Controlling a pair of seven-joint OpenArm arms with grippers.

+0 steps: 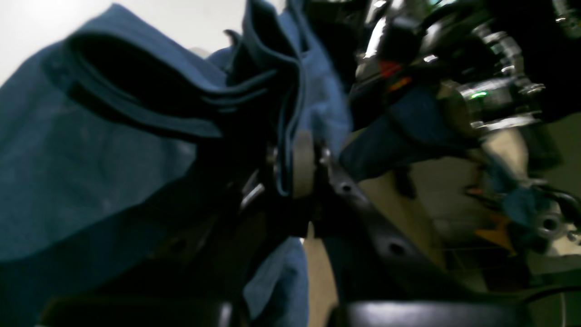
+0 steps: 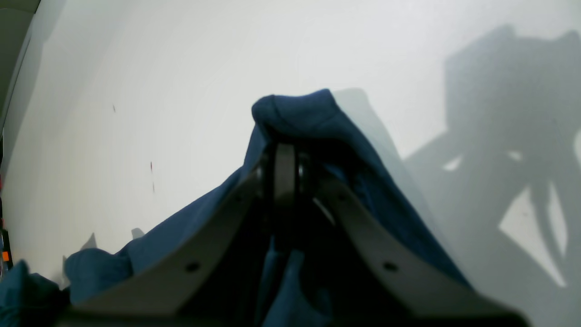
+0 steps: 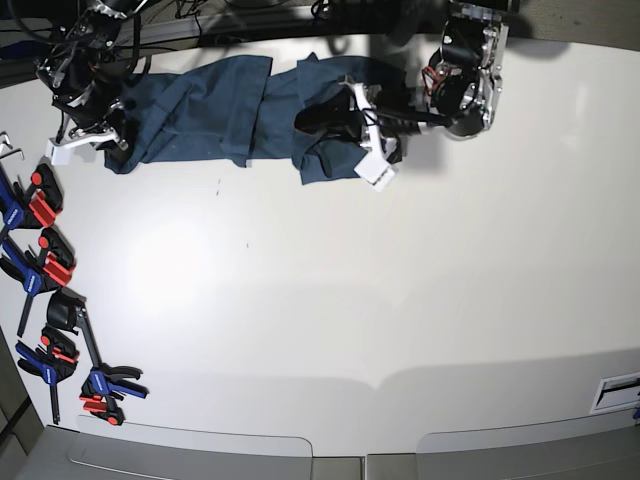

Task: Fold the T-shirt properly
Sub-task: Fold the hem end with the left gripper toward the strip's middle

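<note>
— Shirt first: where does it lie?

— Along the far edge of the table, stretched between the two arms; it is dark teal-blue, wrinkled, bunched in thick folds toward the left arm's side.

— Left gripper: what state?

— Jaws closed down to a narrow gap, with several layers of the shirt pinched between them; its own camera shows folded edges of cloth running into the pads; the picture is blurred, so the number of layers cannot be told; in the base view that gripper sits on the bunched end of the cloth, on that view's right.

— And the right gripper?

— Jaws pressed fully together; the wrist camera shows cloth draped over the tips and falling down both sides of the fingers; a fold is caught between the pads; in the base view it is at the shirt's other end, near the table's far corner.

— Anything else on the table?

— Clamps, red, blue and black, in a row along the edge on the base view's left, well apart from the shirt; the right arm's shadow falls on the white surface.
</note>
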